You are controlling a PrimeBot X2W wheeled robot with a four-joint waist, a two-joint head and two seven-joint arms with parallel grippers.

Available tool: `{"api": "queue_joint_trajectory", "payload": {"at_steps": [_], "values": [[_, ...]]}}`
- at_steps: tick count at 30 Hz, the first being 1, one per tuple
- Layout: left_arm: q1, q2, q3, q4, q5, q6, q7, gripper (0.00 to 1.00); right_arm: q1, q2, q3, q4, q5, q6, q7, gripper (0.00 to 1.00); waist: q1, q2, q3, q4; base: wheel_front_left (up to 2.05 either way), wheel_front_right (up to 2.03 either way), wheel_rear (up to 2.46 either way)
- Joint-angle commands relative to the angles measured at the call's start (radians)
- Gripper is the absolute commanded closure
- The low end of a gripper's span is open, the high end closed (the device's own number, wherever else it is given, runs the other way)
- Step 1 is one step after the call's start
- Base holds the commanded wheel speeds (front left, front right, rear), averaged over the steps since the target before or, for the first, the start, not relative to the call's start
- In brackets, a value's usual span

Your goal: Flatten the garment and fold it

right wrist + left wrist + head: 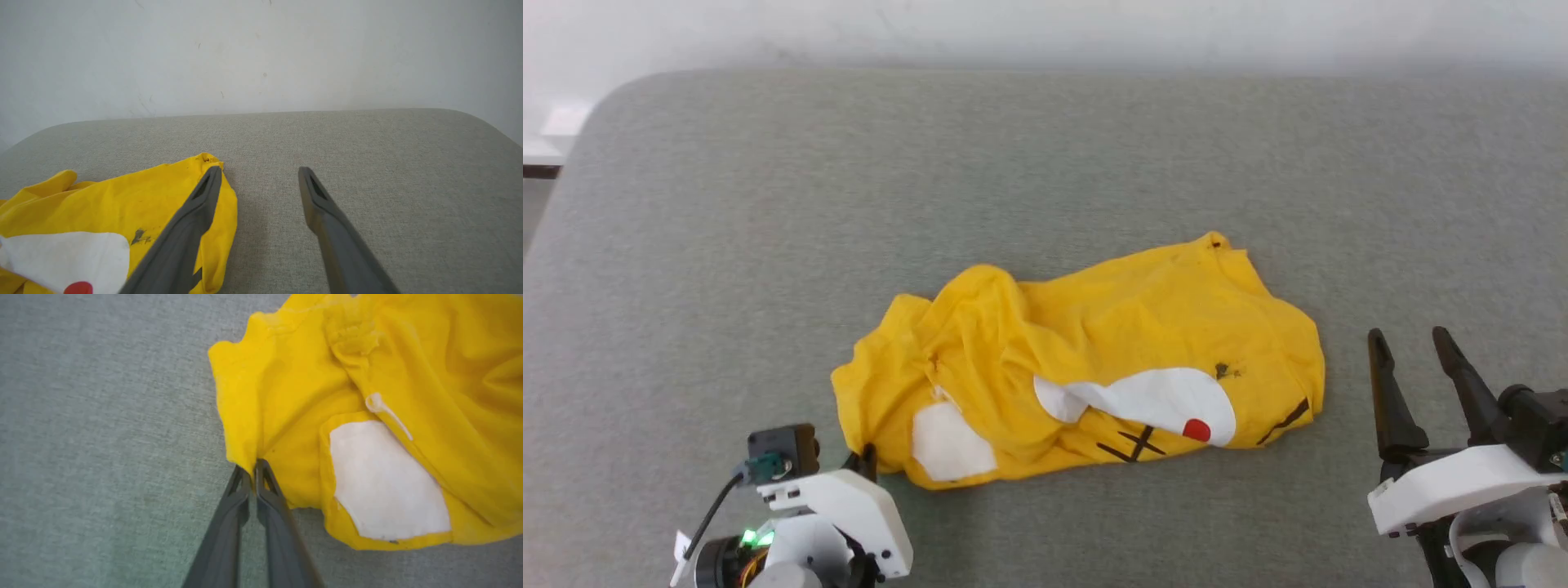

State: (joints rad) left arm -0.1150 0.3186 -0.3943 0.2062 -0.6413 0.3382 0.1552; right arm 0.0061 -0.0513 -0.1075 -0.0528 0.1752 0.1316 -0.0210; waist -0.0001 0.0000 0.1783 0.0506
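**Item:** the garment [1094,351], a bright yellow short-sleeved T-shirt. Print: white patch [384,482], red dot [1196,429], thin black crossed lines [1135,445].

**Condition:** crumpled in a low heap, layers doubled over one another, sleeves and hem not readily told apart. Not flattened; folding not begun.

**Location:** near the middle of the grey cloth-covered worktop [1045,163], toward its near edge, between the two arms.

**Left pincer** [252,467]: clenched on a fold at the heap's near-left edge. The left wrist view shows the two dark fingers pressed together with yellow cloth nipped at their tips. Whether one layer or several is caught cannot be told.

**Right pincer** [1409,335]: released, fingers spread wide, grasping nothing. It stands just beside the garment's right end, apart from the cloth.

**Surroundings:** pale wall [261,53] behind the worktop's far edge.

**Hazards, as judged:**
- The hold is at the very fingertips on a thin fold, so a brisk pull could strip the cloth free.
- If several layers are pinched, lifting would carry the whole bundle and not open it.
- With the right end unheld, a drag to the left could slide the heap across the worktop without spreading it.
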Motion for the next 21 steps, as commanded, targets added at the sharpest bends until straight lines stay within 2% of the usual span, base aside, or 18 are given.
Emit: {"api": "queue_joint_trajectory", "payload": {"at_steps": [1,6,10,14,21], "values": [[0.015,0.010,-0.002,-0.017,0.005,0.010,-0.002,0.00,0.005,0.001,0.003,-0.007,-0.006,-0.001,0.002,0.00,0.0001,0.0000,-0.024,0.038,0.00,0.00,0.00],[-0.010,0.034,-0.040,-0.130,0.096,-0.008,-0.102,0.00,0.006,0.001,0.009,-0.009,-0.011,-0.001,0.008,0.00,0.0001,0.0000,-0.034,0.035,0.00,0.00,0.00],[-0.071,0.061,-0.107,-0.199,0.201,-0.051,-0.174,0.00,0.012,0.001,0.007,-0.013,-0.012,-0.001,0.007,0.00,0.0001,0.0000,-0.042,0.017,0.00,0.00,0.00],[-0.177,0.070,-0.237,-0.234,0.297,-0.158,-0.153,0.00,0.021,0.001,0.000,-0.014,-0.009,-0.001,0.008,0.00,0.0001,0.0000,-0.044,-0.001,0.00,0.00,0.00],[-0.371,0.049,-0.478,-0.167,0.425,-0.385,0.010,0.00,0.016,0.001,0.005,-0.013,0.003,-0.001,0.007,0.00,0.0001,0.0000,-0.040,-0.043,0.00,0.00,0.00]]}}
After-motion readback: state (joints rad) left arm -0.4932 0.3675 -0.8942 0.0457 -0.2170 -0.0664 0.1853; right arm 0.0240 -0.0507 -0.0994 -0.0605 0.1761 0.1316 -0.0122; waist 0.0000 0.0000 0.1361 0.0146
